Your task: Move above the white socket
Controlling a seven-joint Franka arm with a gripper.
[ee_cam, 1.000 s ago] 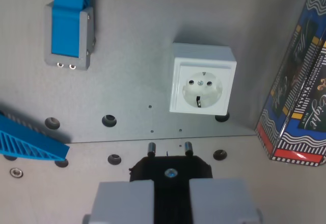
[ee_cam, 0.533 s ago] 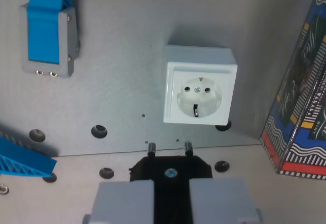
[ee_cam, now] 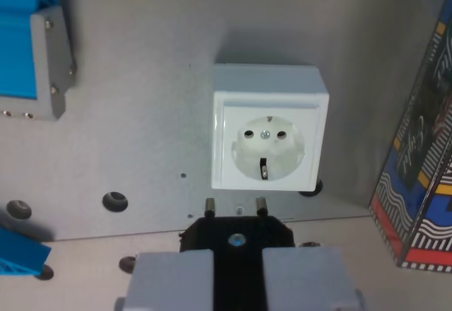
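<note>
A grey two-fingered gripper (ee_cam: 237, 272) clamps a black two-pin plug (ee_cam: 236, 233). The square white plastic wall socket (ee_cam: 269, 128) sits on the grey metal plate (ee_cam: 141, 113) just ahead, slightly toward the wrist view's right — centre both pins over its holes.

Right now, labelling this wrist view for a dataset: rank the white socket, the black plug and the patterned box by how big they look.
1. white socket
2. patterned box, cut off by the frame's edge, so unsure
3. black plug, partly hidden
</note>
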